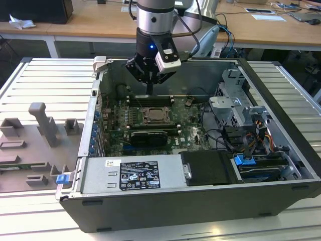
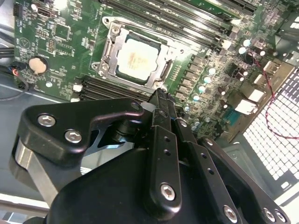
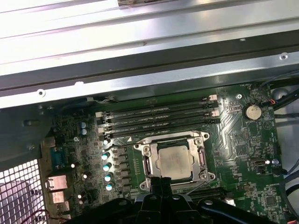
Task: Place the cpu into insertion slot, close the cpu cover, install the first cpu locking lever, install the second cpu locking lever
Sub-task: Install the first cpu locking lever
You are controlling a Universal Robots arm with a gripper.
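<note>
Inside the open steel case [image 1: 175, 213], your matte black gripper [image 1: 149, 89] hangs over the green motherboard [image 1: 188, 131], its slim fingers pressed together on nothing. In both wrist views the square, pale silver cpu [image 2: 136, 58] [image 3: 174, 161] lies flat in the metal-rimmed insertion slot [image 3: 145, 161].

One arm [image 1: 154, 15] in play, hanging in from the top of the exterior view, its silver wrist section upright. Below it the black gripper [image 1: 149, 89] points straight down, linkages spread wide at the knuckles and tapering to one thin tip. A blue light [image 1: 151, 47] glows on the wrist, and a white camera block [image 1: 168, 58] sits on the side toward the exterior view's right. In the second wrist view the fingers [image 2: 163, 140] lie tight together, nothing between them.
</note>
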